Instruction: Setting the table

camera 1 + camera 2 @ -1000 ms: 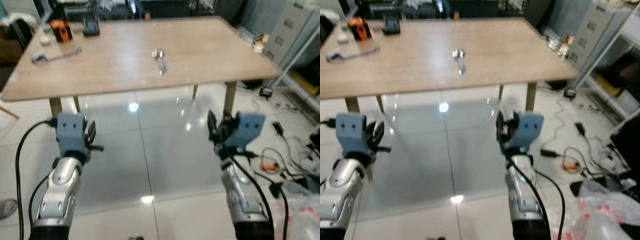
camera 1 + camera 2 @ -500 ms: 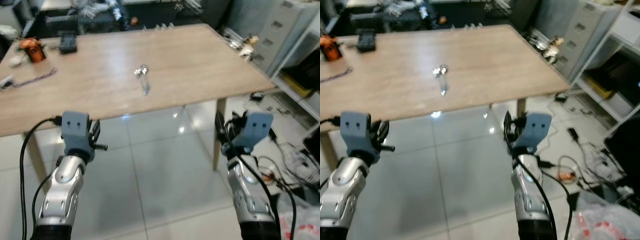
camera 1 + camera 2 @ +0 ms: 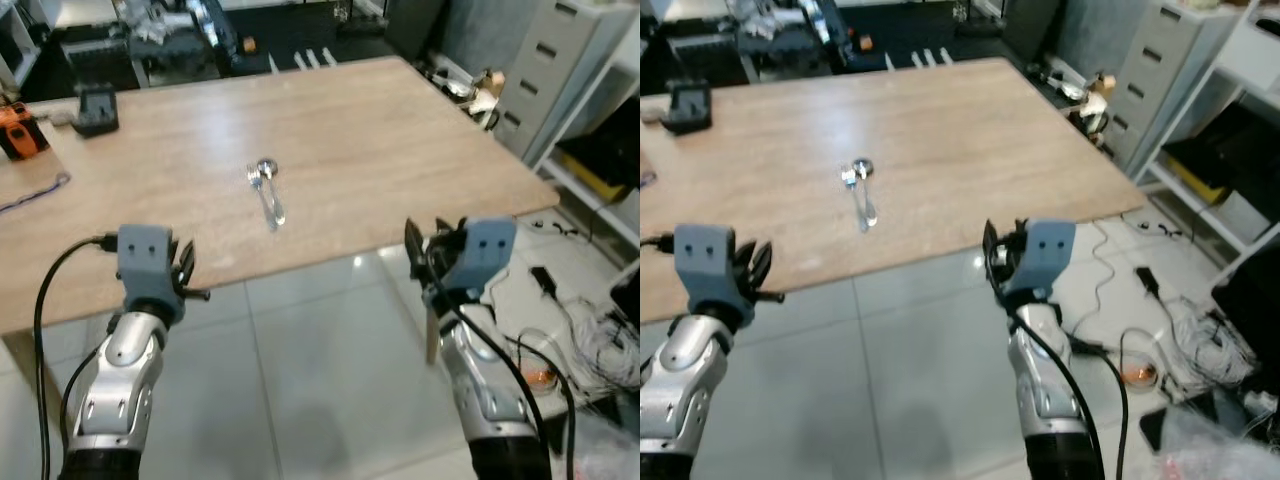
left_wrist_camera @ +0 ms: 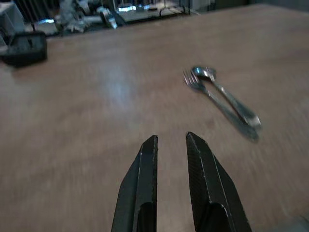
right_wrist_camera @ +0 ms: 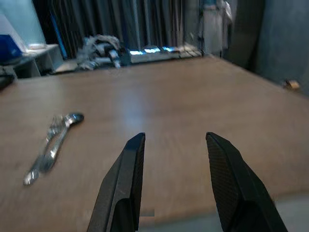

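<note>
A metal spoon (image 3: 270,190) and fork (image 3: 254,179) lie side by side near the middle of the wooden table (image 3: 380,150), their heads pointing away from me. My left gripper (image 3: 184,270) hovers at the table's near edge, left of the cutlery. Its fingers (image 4: 147,159) stand a narrow gap apart, with nothing between them. My right gripper (image 3: 424,252) is held just off the near edge, right of the cutlery. It is open wider and empty, its fingers (image 5: 128,174) aimed across the tabletop with the spoon and fork (image 5: 52,145) off to one side.
A black device (image 3: 97,108), an orange tool (image 3: 15,130) and a thin cable (image 3: 35,192) lie at the table's far left. Small clutter (image 3: 470,85) sits by the far right corner. A grey filing cabinet (image 3: 560,70) and floor cables (image 3: 590,340) are on the right.
The camera has come closer to the table, so the tabletop looks larger. Both grippers now hang at the table's near edge. The spoon and fork lie where they were.
</note>
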`<state>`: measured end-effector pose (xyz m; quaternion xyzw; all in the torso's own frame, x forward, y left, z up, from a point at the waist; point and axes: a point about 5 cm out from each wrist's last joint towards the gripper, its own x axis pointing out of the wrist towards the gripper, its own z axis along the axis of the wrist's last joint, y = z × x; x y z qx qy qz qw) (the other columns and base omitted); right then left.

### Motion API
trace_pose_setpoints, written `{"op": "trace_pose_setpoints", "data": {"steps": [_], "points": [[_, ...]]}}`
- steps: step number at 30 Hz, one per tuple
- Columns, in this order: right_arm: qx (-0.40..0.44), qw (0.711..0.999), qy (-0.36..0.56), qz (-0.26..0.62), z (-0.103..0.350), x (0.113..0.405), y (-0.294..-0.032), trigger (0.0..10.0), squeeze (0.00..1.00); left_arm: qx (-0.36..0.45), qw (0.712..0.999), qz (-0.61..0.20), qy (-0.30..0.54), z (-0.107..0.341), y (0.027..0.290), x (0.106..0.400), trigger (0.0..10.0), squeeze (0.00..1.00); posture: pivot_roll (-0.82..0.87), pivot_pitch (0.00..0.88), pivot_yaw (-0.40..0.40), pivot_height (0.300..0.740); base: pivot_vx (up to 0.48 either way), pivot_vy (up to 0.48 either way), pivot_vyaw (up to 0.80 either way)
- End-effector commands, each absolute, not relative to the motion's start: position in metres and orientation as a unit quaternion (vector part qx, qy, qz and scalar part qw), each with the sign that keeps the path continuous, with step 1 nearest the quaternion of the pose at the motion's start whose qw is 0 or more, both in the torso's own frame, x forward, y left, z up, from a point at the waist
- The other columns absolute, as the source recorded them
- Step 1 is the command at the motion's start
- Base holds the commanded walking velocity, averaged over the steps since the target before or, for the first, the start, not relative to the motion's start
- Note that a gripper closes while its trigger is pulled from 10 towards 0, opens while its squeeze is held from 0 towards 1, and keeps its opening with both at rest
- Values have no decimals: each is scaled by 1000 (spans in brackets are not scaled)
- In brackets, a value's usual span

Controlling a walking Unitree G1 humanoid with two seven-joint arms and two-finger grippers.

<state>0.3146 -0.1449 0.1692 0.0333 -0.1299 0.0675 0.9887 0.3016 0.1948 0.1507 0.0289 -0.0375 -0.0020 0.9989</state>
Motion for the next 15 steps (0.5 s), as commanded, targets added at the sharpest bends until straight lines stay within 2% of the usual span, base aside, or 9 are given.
{"op": "trace_pose_setpoints", "data": {"steps": [1,15], "points": [[23,987,-121,105,168,312,-131,10000,0,35,999,8,-26,147,201,299,10000,0,60,31,70,740,480,0,0],[25,978,-121,168,174,308,-108,10000,0,38,999,11,-26,146,201,296,10000,0,67,44,67,740,480,0,0]]}}
